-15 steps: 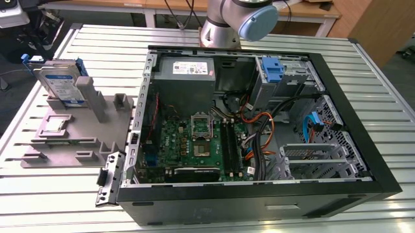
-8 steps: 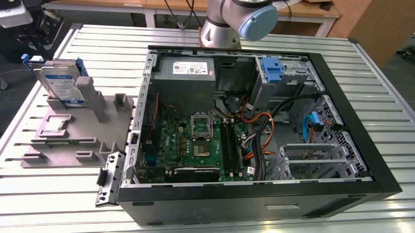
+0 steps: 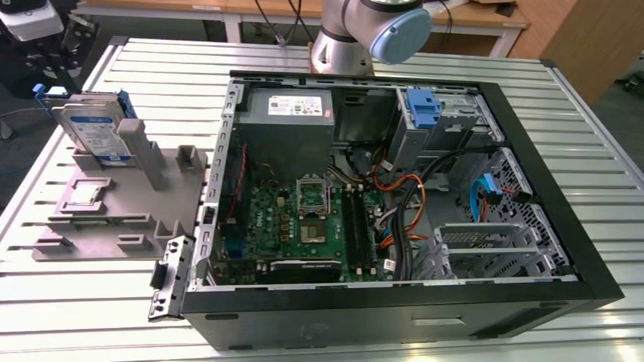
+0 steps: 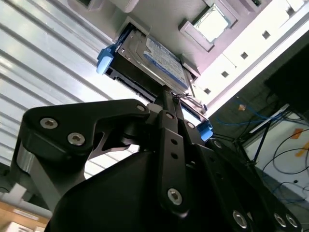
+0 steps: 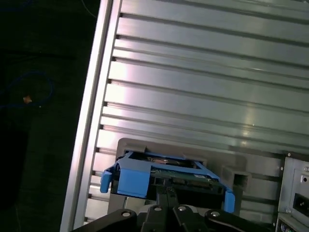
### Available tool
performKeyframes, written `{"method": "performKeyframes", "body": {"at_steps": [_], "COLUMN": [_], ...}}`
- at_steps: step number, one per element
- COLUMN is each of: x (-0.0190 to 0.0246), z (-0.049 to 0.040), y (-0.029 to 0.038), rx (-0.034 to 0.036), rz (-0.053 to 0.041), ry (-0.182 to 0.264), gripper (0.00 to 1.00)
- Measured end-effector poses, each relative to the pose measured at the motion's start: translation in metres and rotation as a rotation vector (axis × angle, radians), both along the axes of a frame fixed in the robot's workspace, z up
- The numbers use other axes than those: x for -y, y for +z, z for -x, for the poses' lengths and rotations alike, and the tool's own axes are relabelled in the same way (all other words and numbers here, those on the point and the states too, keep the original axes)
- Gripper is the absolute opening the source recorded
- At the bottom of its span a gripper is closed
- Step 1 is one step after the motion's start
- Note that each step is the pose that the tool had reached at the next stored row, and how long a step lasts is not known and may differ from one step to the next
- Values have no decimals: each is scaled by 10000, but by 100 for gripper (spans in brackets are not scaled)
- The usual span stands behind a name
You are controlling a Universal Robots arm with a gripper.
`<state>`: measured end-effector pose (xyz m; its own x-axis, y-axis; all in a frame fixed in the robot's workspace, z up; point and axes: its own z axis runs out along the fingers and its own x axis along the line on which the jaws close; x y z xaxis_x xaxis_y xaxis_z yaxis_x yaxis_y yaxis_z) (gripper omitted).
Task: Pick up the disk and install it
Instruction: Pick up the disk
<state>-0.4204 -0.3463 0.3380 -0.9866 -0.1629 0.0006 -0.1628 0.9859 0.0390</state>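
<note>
Disk point(image 3: 93, 128): silver hard drive with a white-and-blue label, standing on edge and leaning a little in the grey holder point(image 3: 121, 204), at the exterior view's left, well apart from the inside of the open computer case point(image 3: 352, 324)
Blue rails point(image 3: 126, 102): plastic, along the edges of the disk; in the first wrist view, wrapped across the near edge point(image 5: 133, 179), with a tab sticking out at each end
Gripper point(image 5: 167, 189): black, right at the upper edge of the disk point(image 5: 164, 171) in the first wrist view; fingers drawn together with barely a slit between them, tips at the middle of that edge; touching it or just short of it, cannot tell
Second wrist view: same gripper point(image 4: 166, 94) seen edge-on, tips meeting the rim of the disk point(image 4: 154, 60), label side facing up and away
Holder: grey moulded block with upright posts and shallow pockets, flat on the table point(image 3: 81, 309), just beside the case wall; small square chip point(image 3: 86, 194) in one pocket
Table: pale ribbed metal slats, bright with glare in both wrist views
Case: black tower lying on its side, lid off; green circuit board point(image 3: 302, 219) in the middle, grey power box point(image 3: 292, 124) with a white sticker at the far end, blue bracket point(image 3: 423, 109) in a metal bay, orange and black cables, bare metal cage point(image 3: 483, 249) near the exterior view's right
Arm point(image 3: 375, 30): grey with a pale blue joint cap, rising behind the case
</note>
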Motion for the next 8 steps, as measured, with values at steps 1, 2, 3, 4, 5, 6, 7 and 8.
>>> {"method": "performKeyframes", "body": {"at_steps": [1,2,3,4,5,6,7,8], "x": [0,0,0,0,0,0,0,0], "z": [0,0,0,0,0,0,0,0], "y": [-1,-1,-1,-1,-2,-2,-2,-2], "rx": [1,0,0,-1,0,0,-1,0], "rz": [-1,0,0,0,0,0,0,0], "ry": [195,375,555,734,915,1094,1286,1464], "gripper": [10,10,10,10,10,10,10,10]}}
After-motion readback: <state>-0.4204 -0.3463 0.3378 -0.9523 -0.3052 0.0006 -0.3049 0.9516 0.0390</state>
